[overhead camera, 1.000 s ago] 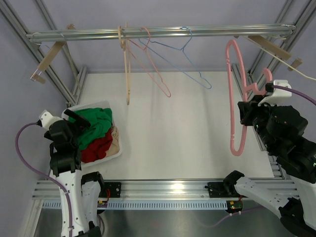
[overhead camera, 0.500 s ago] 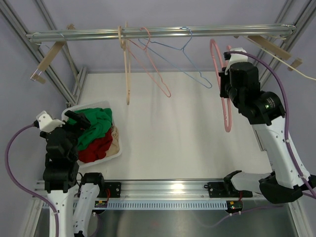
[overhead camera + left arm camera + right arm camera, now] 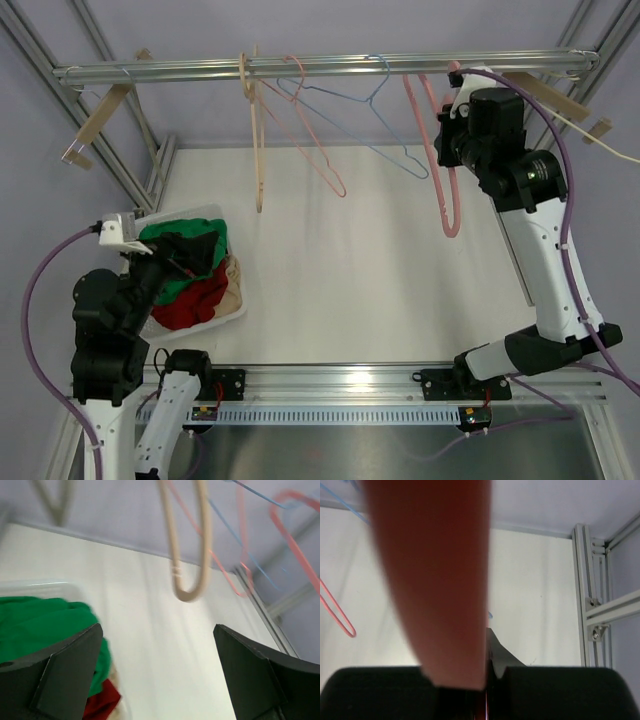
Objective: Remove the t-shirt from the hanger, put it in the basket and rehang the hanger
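With the green t-shirt [image 3: 195, 248] lying off its hanger in the bin [image 3: 205, 211] below the left gripper [image 3: 157, 630], whose fingers are spread and empty, the right gripper [image 3: 456, 108], clamped on the bare pink hanger [image 3: 447, 190], apparently needs only to hook it onto the rail [image 3: 180, 71].

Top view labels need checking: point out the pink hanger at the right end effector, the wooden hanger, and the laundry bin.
pink hanger [image 3: 449, 230], top view, its bottom curve.
wooden hanger [image 3: 257, 160], top view, its hanging arm.
laundry bin [image 3: 190, 211], top view, its far rim.
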{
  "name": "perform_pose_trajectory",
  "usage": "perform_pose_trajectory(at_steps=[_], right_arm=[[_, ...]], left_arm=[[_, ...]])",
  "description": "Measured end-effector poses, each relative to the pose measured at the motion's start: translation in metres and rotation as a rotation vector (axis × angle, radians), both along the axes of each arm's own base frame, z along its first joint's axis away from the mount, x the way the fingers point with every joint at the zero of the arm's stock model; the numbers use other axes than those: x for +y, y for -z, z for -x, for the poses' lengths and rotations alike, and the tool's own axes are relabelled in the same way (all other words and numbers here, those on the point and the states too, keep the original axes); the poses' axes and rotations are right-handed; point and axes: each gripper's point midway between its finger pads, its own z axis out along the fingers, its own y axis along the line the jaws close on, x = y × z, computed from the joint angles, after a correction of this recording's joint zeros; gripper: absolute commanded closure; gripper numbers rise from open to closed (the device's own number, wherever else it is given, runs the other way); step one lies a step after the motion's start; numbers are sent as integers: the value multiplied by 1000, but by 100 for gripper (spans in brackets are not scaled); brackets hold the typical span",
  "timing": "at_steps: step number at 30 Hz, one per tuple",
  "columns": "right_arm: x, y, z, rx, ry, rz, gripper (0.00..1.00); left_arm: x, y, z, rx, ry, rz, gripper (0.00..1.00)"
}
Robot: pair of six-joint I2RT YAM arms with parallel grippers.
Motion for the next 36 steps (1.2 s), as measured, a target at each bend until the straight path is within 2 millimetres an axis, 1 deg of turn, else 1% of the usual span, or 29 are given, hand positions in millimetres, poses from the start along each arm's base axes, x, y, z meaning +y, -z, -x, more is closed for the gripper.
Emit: perform_pose_trajectory(at_steps=[1, 3, 5, 6, 8, 9, 12, 16, 19, 22, 24, 28, 31, 34, 36], right_arm=[[2, -6, -3, -13, -9, -12, 100], [5, -16, -8, -36, -25, -32, 100], [6, -26, -16, -54, -31, -46, 100], [7, -27, -20, -54, -33, -49, 100], [7, -27, -30, -51, -29, -51, 100], [7, -24, -39, -44, -23, -50, 100], [6, -7, -56, -4, -10, -40, 100], [3, 12, -73, 42, 6, -36, 100], [-2, 13, -81, 43, 20, -42, 100], [-9, 12, -83, 39, 36, -48, 100], [-9, 12, -85, 36, 40, -55, 100], [-3, 18, -94, 5, 29, -93, 100], [0, 19, -95, -33, 18, -126, 99], [2, 20, -89, -45, 9, -147, 93], [3, 20, -85, -39, 1, -157, 80]], left_arm=[[-14, -1, 3, -6, 83, -6, 1], [-36, 4, 10, 2, 221, -15, 1], [-55, 17, 18, 25, 351, -26, 1], [-63, 24, 21, 40, 405, -28, 1], [-77, 37, 30, 68, 507, -31, 1], [-83, 42, 34, 78, 551, -31, 1], [-97, 53, 50, 97, 670, -27, 1], [-108, 59, 71, 92, 783, -22, 1], [-112, 61, 81, 86, 839, -22, 1], [-113, 61, 85, 80, 858, -25, 1], [-113, 61, 84, 78, 858, -29, 1], [-113, 61, 84, 78, 859, -31, 1], [-113, 61, 84, 78, 858, -31, 1], [-113, 61, 84, 78, 857, -31, 1], [-113, 61, 83, 78, 852, -32, 1]])
